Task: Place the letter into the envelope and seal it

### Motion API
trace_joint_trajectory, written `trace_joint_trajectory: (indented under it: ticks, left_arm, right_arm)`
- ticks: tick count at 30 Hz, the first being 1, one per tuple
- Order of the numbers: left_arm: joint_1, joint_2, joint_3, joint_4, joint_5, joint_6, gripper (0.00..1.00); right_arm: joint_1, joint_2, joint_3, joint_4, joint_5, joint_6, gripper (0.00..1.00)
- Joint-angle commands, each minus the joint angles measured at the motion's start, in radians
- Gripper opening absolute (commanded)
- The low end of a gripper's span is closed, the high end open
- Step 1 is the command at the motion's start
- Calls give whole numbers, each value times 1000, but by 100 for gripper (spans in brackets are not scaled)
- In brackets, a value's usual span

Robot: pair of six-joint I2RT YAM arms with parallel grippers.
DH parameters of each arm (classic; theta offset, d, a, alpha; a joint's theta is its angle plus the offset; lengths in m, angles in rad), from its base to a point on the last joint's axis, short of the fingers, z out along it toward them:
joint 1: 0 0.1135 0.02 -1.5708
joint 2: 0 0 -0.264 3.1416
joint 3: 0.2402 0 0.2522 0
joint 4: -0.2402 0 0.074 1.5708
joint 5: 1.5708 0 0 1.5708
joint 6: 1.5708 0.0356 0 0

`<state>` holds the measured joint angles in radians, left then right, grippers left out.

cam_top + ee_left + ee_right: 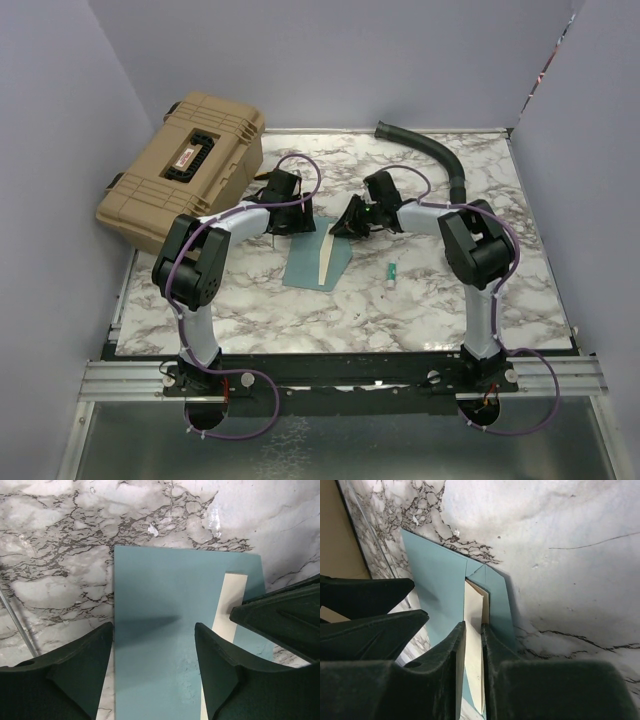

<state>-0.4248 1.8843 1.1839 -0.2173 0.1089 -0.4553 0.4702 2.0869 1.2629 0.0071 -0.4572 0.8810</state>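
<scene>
Now L hand (154,629) open over envelope (160,580); R hand (472,626) slit-narrow over letter (472,600), grip unclear.

A white marble pattern veined in grey and brown is shown across the bench (440,300). On it the envelope (303,265) is seen in flat teal and the letter (326,263) in pale cream. The case (185,170) at the bench's far left corner is coloured sandy tan with black latches, the hose (430,150) at the far right corner is black, the left claw (152,627) and right claw (472,625) are rendered in very dark green, almost black, and purple cables (300,160) are strung along the black-and-white arms (195,275).
</scene>
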Motion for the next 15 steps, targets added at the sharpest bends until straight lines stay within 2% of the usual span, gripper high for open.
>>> trace_joint_trajectory:
  ticks: [1, 4, 9, 15]
  left_arm:
    - [-6, 44, -38, -85, 9, -30, 71]
    - [-6, 19, -34, -95, -21, -47, 77]
    - [-6, -18, -35, -127, -25, -66, 78]
    - [-6, -62, -89, -171, -13, -86, 64]
  right_arm:
    - [5, -24, 29, -85, 44, -33, 25]
    - [5, -71, 23, -151, 93, -52, 35]
    - [5, -95, 18, -252, 123, -55, 35]
    - [28, -97, 1, -250, 95, -46, 30]
